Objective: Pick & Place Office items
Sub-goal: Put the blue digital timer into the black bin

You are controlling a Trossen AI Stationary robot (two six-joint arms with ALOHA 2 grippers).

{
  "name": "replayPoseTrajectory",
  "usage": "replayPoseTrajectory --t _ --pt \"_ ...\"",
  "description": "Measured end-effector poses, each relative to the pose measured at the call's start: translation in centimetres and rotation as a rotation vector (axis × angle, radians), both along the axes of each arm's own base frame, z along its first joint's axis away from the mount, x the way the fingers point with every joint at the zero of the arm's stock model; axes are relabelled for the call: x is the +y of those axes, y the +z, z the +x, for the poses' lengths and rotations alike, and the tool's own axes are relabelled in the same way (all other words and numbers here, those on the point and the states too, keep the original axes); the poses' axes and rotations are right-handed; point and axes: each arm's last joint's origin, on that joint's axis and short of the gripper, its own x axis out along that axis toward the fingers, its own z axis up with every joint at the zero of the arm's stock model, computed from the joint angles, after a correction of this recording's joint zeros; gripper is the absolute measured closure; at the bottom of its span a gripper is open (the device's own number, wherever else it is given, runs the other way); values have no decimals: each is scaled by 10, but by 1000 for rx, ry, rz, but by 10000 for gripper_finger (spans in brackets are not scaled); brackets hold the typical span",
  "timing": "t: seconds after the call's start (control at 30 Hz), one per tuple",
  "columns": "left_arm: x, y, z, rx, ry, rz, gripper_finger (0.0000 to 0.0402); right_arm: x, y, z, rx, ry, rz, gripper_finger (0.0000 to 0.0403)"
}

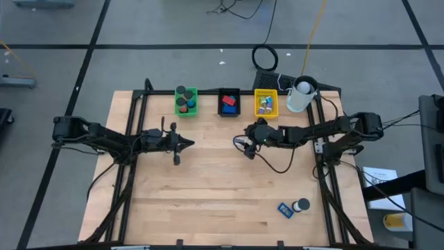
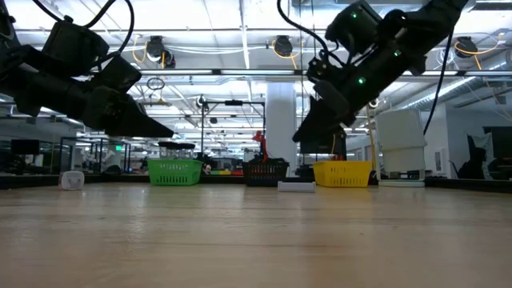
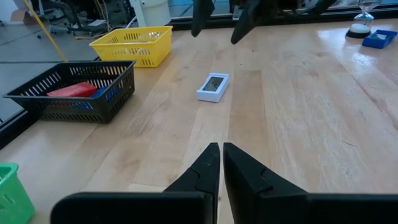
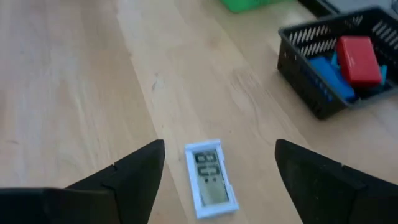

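My right fingers (image 4: 217, 171) hang spread wide just above a small white clock (image 4: 210, 179) lying flat on the worktop (image 1: 222, 187), near the black tray (image 4: 336, 68) with red and blue blocks. My left fingers (image 3: 221, 168) are pressed together, empty, well apart from the clock.

You see a white clock (image 4: 210, 179) below the dark right gripper (image 4: 217, 171); red block (image 4: 358, 60) over blue (image 4: 326, 73) in the black tray (image 4: 311, 43) beyond.
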Motion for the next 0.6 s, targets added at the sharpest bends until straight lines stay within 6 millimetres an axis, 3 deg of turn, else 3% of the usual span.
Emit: replayPoseTrajectory --t 0.37,0.6 --pt "0 0 0 2 3 -11 371 5 12 5 -100 62 91 103" --pt "0 0 0 1 4 -12 371 2 5 -1 -4 -43 27 34"
